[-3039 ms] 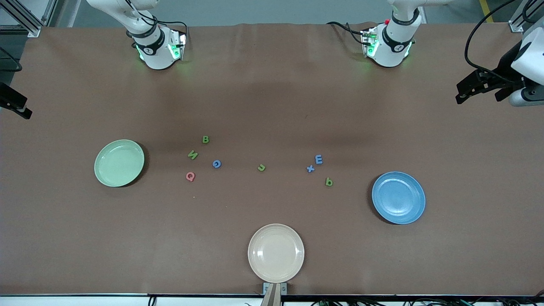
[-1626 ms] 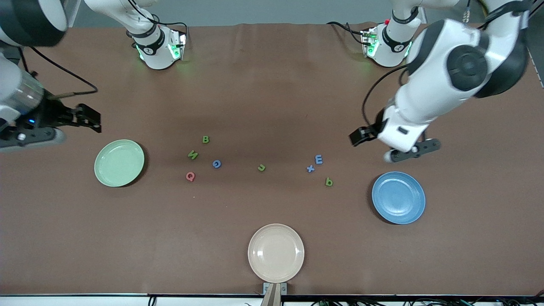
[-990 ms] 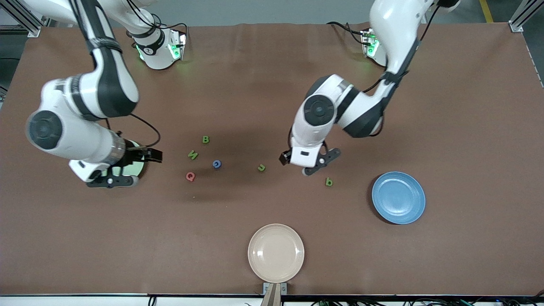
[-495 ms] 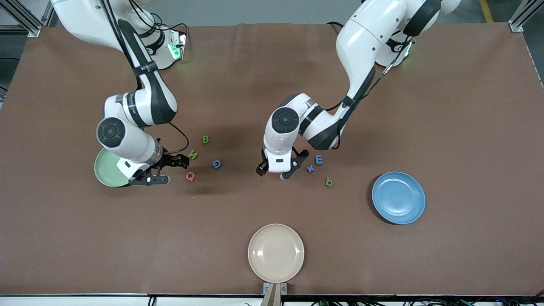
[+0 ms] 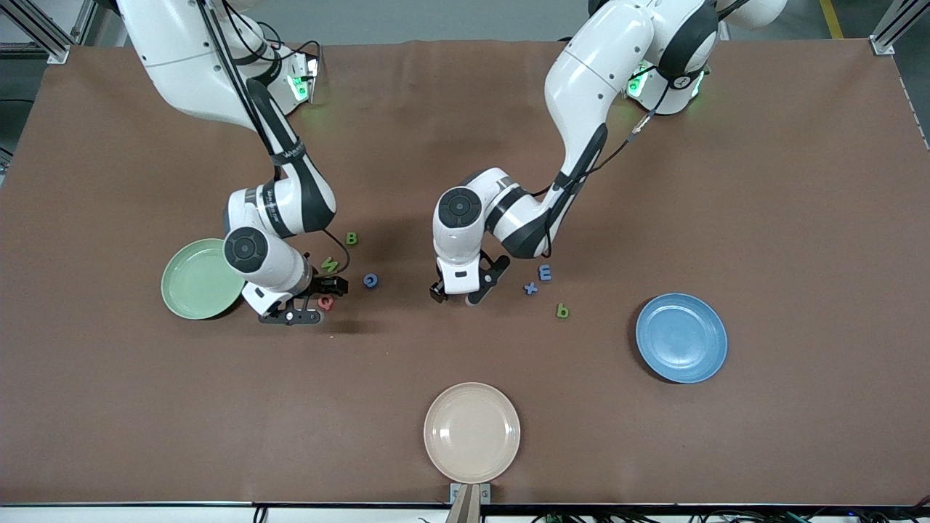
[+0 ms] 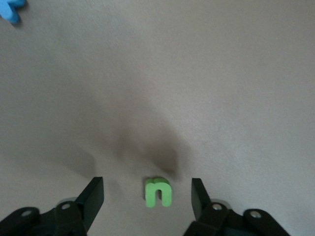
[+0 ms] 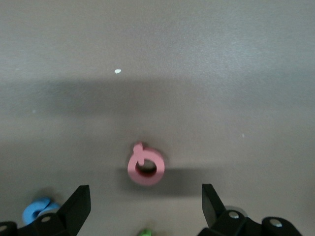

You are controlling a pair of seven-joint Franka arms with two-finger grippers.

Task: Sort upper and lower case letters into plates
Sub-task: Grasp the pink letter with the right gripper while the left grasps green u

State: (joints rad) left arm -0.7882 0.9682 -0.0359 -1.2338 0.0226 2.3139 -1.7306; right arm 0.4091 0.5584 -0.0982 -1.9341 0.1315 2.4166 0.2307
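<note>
The pale green plate (image 5: 196, 280) lies toward the right arm's end and the blue plate (image 5: 681, 338) toward the left arm's end. Loose letters between them are a green B (image 5: 352, 238), a green N (image 5: 330, 263), a blue c (image 5: 370, 280), a pink Q (image 5: 327, 303), a blue E (image 5: 545, 272), a blue x (image 5: 531, 288) and a green b (image 5: 562, 311). My right gripper (image 5: 317, 299) is open low over the pink Q (image 7: 145, 168), jaws wide to either side. My left gripper (image 5: 456, 292) is open over a small green n (image 6: 158, 192), which is hidden in the front view.
A beige plate (image 5: 472, 433) sits near the table's front edge, nearest the front camera. The blue c (image 7: 37, 210) and a bit of a green letter (image 7: 144, 232) lie close to my right gripper (image 7: 145, 194). The blue x (image 6: 11, 10) shows beside my left gripper (image 6: 146, 191).
Both arms swung in from the table's ends toward the middle and came down. The right gripper moved to the pink Q; the left moved onto the green n.
</note>
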